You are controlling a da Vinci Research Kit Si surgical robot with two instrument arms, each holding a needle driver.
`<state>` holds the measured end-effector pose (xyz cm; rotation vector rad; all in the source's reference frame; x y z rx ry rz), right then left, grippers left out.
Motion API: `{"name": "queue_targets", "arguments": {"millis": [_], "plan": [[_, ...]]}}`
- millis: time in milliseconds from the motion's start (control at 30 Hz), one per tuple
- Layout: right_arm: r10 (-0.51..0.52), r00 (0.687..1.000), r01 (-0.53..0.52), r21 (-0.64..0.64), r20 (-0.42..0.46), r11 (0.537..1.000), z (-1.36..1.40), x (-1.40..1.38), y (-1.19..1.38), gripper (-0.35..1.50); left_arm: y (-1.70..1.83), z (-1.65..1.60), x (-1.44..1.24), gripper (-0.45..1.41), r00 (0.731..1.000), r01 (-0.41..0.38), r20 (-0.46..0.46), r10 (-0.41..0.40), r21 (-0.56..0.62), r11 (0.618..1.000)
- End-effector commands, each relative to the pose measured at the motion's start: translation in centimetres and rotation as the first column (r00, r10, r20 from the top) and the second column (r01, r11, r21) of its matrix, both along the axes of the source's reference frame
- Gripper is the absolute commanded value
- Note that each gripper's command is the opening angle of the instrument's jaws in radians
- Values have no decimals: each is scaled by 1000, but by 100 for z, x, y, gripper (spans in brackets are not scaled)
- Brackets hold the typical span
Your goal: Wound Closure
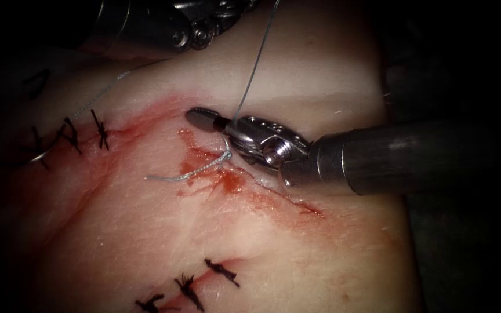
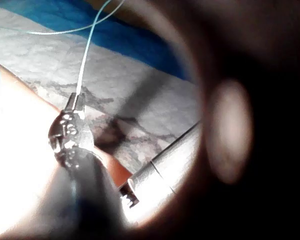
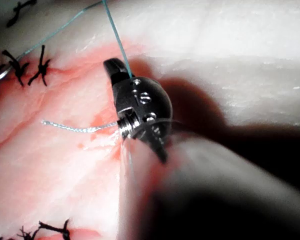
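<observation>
Endoscope view: right tool (image 1: 204, 119) lying over the cut (image 1: 273, 191) in the tissue (image 1: 262, 243), jaws pressed together, thread (image 1: 250, 75) running up from them, a loose thread end (image 1: 181, 175) lying left of the cut. Left wrist view: left tool (image 2: 77, 102), jaws pinching the thread (image 2: 85, 70). Right wrist view: right tool (image 3: 115, 67) at the thread (image 3: 115, 35); needle position cannot be told.

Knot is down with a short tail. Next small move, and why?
Probably a gentle pull with the left pincer: it is shut on the thread, which runs taut past the right pincer to the knot on the cut. The needle seems to lie loose, left of the cut.
</observation>
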<state>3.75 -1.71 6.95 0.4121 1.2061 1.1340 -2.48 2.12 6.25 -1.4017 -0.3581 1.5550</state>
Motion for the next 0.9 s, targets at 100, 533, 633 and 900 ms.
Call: {"name": "queue_targets", "arguments": {"millis": [100, 533, 633, 900], "plan": [[12, 1000, -12, 2, -2, 1000, 3, 7, -2, -35, 2, 4, -4, -45, 1000, -2, 1, 2, 0, 1000], [127, 992, -128, -37, -20, 991, 7, 1, 29, 145, 2, -12, 82, -45, 995, 48, -83, -55, -78, 996], [106, 994, -107, -40, -29, 993, 0, -16, 19, 145, -6, -1, 118, -45, 986, 39, -162, -49, -70, 997], [65, 997, -66, -42, -30, 997, -45, -50, 16, 136, -55, 30, 170, -45, 960, -142, -231, 160, 96, 985]]}}
